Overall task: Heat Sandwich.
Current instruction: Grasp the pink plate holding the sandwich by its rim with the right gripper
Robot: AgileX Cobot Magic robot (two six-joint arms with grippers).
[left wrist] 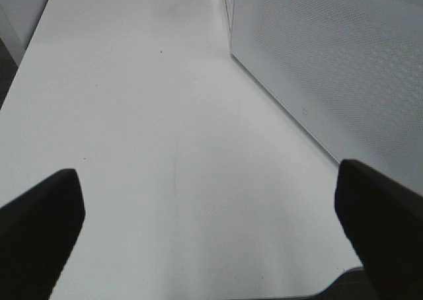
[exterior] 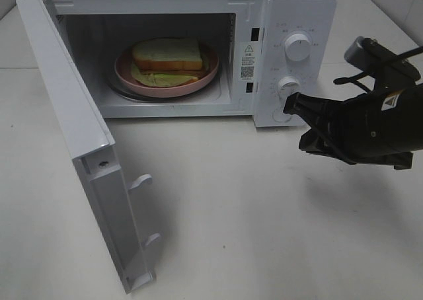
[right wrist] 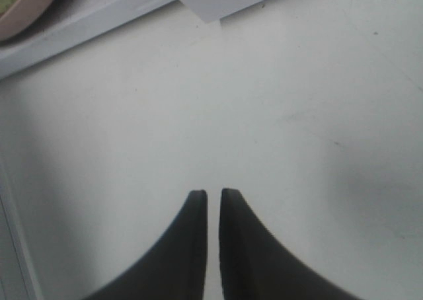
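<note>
Nearest, toward the front-left corner of the desk (exterior: 264,221): microwave door (exterior: 79,135) swung wide open, latch hooks pointing out. Beside its outer face, over bare desk: left gripper (left wrist: 208,204), fingers spread wide, holding nothing. Further back, on the right side: right gripper (right wrist: 213,195), fingertips drawn almost together with only a thin slit between, pinching nothing, hovering just in front of the lower knob (exterior: 289,85) of the control panel. Farthest, along the desk's back edge: microwave (exterior: 297,2), with the sandwich (exterior: 168,54) lying on the pink plate (exterior: 124,72) inside the cavity. Judged as past loading, at the door-closing step. Next, probably: push the door shut from its outer side, then turn a knob to start heating.
</note>
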